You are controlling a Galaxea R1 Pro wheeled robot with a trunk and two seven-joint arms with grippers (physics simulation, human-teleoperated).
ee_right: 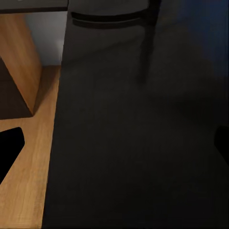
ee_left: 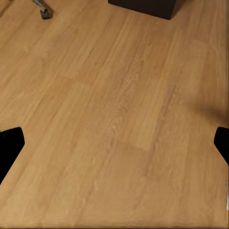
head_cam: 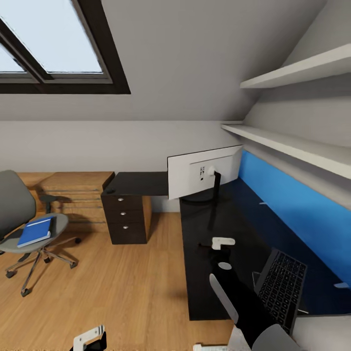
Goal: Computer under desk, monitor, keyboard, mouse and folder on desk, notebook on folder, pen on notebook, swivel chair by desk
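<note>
The black desk with its blue back panel runs along the right wall. On it the monitor shows its white back, and the keyboard lies near the desk's near end. The grey swivel chair stands on the floor at the left, with the blue folder on its seat. My right gripper hangs open over the bare desk top, short of the monitor's base. My left gripper is open above the wood floor. The computer, mouse, notebook and pen are out of view.
A black three-drawer cabinet stands under the desk's far wing, with a wooden drawer chest beside it. White shelves jut out above the desk. Open floor lies between chair and desk. A chair castor shows in the left wrist view.
</note>
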